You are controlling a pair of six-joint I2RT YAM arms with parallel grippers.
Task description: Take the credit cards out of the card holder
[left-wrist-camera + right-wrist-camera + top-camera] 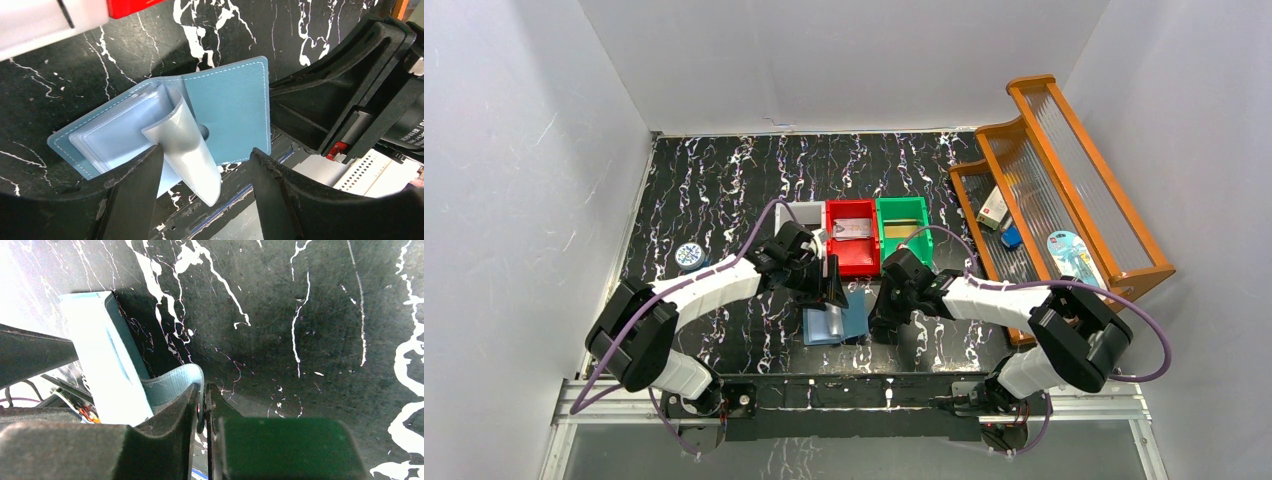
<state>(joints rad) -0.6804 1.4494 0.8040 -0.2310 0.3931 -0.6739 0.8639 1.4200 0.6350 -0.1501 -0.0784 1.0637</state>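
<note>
One surface [714, 180]: dark marbled, card holder [834, 322] lying open near its front edge.
Left gripper [205, 152]: spread wide, hovering over the holder's pale blue inside.
Clear pocket [185, 145]: curling up between the left fingers [132, 195].
Red bin [851, 266]: just behind the holder.
Right gripper [205, 410]: pinched tight on the holder's teal tab [175, 382], at its right side.

From above and behind we overlook the whole table [704, 180]. Both wrist views sit close, sharing the wallet [230, 110].
</note>
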